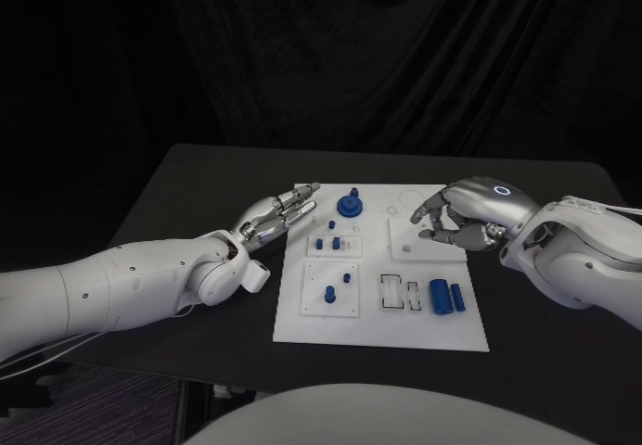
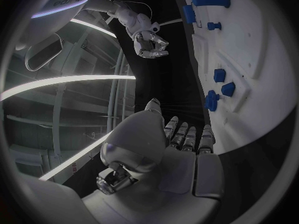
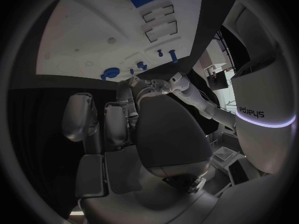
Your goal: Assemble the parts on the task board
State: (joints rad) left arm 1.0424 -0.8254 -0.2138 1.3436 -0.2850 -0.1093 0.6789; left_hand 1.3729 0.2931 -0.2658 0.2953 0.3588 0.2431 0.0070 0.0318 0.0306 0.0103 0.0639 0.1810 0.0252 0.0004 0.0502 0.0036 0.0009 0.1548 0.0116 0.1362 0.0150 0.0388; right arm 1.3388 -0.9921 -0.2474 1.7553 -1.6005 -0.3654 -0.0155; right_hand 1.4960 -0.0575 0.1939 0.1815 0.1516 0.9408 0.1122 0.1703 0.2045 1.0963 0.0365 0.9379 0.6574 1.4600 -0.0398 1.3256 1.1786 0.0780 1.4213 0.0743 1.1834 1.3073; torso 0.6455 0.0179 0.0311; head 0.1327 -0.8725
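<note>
The board (image 1: 381,326) lies mid-table, blue parts (image 1: 447,297) on it (two cylinders near right). The left hand (image 1: 278,217) lies released, fingers straight, at its left edge. The right hand (image 1: 462,215) hovers over its far right, fingers curled, grasping nothing.

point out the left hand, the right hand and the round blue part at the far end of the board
left hand (image 1: 284,215), head view, on its fingers
right hand (image 1: 462,215), head view, on its back
round blue part (image 1: 351,205), head view, on its disc
</note>
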